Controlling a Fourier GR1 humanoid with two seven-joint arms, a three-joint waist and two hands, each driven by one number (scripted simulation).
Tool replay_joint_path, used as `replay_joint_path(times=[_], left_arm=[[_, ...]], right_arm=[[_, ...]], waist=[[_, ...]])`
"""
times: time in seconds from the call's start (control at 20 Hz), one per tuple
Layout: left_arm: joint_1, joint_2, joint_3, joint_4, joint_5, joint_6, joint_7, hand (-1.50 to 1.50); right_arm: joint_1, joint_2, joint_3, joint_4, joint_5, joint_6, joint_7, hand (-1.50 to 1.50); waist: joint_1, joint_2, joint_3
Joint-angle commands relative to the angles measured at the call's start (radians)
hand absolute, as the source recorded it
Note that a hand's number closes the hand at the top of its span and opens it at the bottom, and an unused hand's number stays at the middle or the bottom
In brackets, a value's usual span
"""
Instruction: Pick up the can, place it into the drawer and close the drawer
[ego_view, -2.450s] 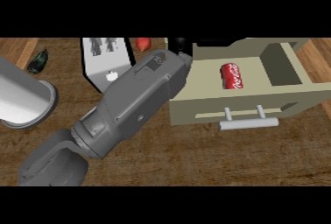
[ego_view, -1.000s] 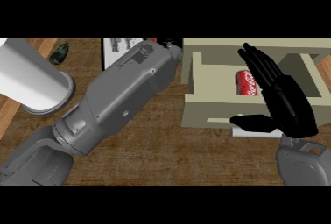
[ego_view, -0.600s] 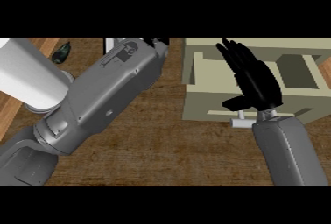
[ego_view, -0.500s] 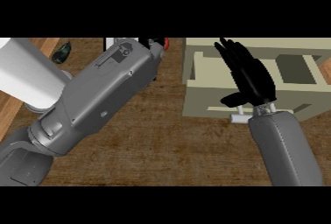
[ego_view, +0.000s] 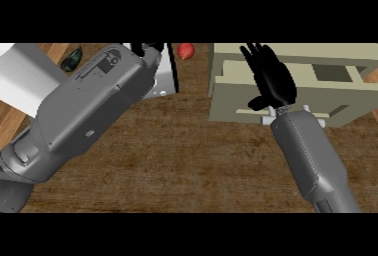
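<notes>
The beige drawer unit (ego_view: 229, 95) stands at the upper right of the counter. My right hand (ego_view: 272, 82) lies over its front with straight fingers pointing away from me and the thumb down beside the white handle (ego_view: 319, 116); the hand is open. A small dark part of the drawer's inside (ego_view: 332, 74) shows to the right of the hand. The can is not visible. My left forearm (ego_view: 81, 115) crosses the left half of the view, and only the black tips of my left hand (ego_view: 140, 48) show at the top edge.
A large pale cylinder (ego_view: 22, 75) stands at the far left, with a dark green object (ego_view: 71, 59) behind it. A white board (ego_view: 167, 75) lies past the left arm, and a red item (ego_view: 186, 51) sits near it. Brown counter (ego_view: 192, 160) spreads in front.
My right hand has come in from the right and moved forward over the drawer front. The can, seen inside the drawer earlier, is now out of sight. The visible opening looks smaller.
</notes>
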Motion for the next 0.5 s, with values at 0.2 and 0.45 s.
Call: replay_joint_path(times=[0.2,0.45], left_arm=[[0.037,0.056,0.0,-0.115,-0.028,0.023,0.075,-1.5],[0.094,0.092,0.028,-0.149,-0.037,-0.01,0.052,-1.5]], right_arm=[[-0.119,-0.008,-0.083,0.307,0.021,-0.209,-0.023,-1.5],[-0.228,-0.017,-0.128,0.422,0.014,-0.267,-0.027,-1.5]], waist=[[0.019,0.02,0.014],[0.027,0.027,0.013]])
